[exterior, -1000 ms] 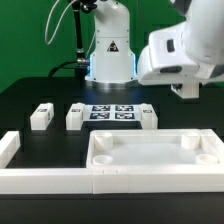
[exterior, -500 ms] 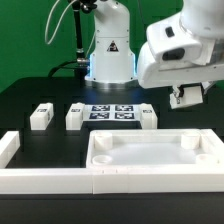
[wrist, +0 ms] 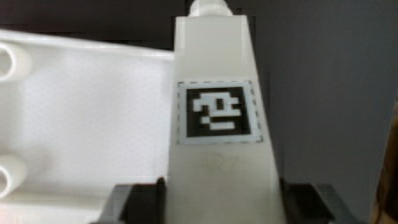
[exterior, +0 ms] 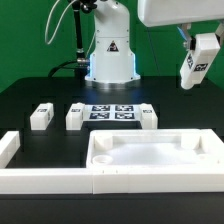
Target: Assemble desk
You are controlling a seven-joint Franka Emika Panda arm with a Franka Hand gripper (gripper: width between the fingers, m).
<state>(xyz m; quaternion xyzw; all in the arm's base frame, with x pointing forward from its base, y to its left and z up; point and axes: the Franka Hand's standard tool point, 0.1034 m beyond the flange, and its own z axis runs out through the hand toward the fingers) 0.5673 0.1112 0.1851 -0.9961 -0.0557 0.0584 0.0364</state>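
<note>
My gripper (exterior: 199,47) hangs high at the exterior view's right, shut on a white block leg (exterior: 196,64) that tilts downward well above the table. In the wrist view the leg (wrist: 217,100) runs straight out from between the dark fingers (wrist: 139,205), its black-and-white tag facing the camera. Below it lies the large white tray-like desk panel (exterior: 150,136), also seen past the leg in the wrist view (wrist: 71,90). Three more tagged legs lie on the black table: one at the left (exterior: 40,117), one beside it (exterior: 75,118), one further right (exterior: 148,116).
The marker board (exterior: 112,112) lies flat between the legs, in front of the arm's white base (exterior: 110,55). A long white border wall (exterior: 45,180) runs along the front left, with an upright end (exterior: 8,148).
The arm has risen and swung toward the exterior view's right, carrying the leg up from just above the panel's far right corner.
</note>
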